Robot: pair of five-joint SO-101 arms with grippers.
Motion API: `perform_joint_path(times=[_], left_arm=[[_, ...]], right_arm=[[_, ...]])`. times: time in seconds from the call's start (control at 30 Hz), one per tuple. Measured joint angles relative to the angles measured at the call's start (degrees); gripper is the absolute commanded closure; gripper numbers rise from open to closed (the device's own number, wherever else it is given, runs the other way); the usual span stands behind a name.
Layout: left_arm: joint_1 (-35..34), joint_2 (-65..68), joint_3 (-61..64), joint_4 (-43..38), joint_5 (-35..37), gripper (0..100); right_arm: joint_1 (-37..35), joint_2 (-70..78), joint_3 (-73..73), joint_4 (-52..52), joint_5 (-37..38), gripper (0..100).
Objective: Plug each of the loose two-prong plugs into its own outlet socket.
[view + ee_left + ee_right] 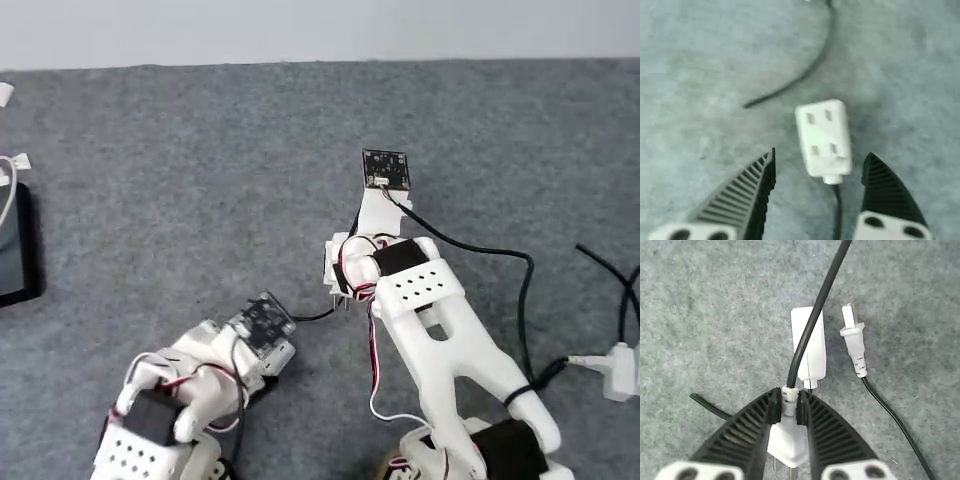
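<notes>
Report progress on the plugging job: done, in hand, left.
Done: nothing; the socket block shows empty slots. In hand: right jaws shut on one plug; left jaws open either side of the block. Left: that plug and the second plug lying on the carpet.

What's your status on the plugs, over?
Left gripper open above socket block. Right gripper shut on plug, not yet plugged in. Second plug loose beside white block; held plug's cord lies across it.

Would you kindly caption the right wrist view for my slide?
Right gripper clamps a white plug near the outlet block and a loose plug.
</notes>
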Motion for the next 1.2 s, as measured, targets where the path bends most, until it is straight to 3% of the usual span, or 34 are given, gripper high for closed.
perform_joint_path(times=[0.57,0.73,0.8,0.93,1.2], left_arm=[[2.7,26.9,-1.1,-14.9,0.0,79],[2.7,38.2,-3.3,-21.5,6.1,79],[2.7,42.9,-5.1,-22.6,7.6,82],[3.1,50.4,-8.6,-23.1,8.5,99],[3.4,53.7,-11.8,-23.3,11.3,99]], right_arm=[[0.0,0.0,0.0,0.0,0.0,99.1],[0.0,0.0,0.0,0.0,0.0,99.1],[0.0,0.0,0.0,0.0,0.0,99.1],[0.0,0.0,0.0,0.0,0.0,99.1],[0.1,0.0,0.0,0.0,0.0,99.1]])
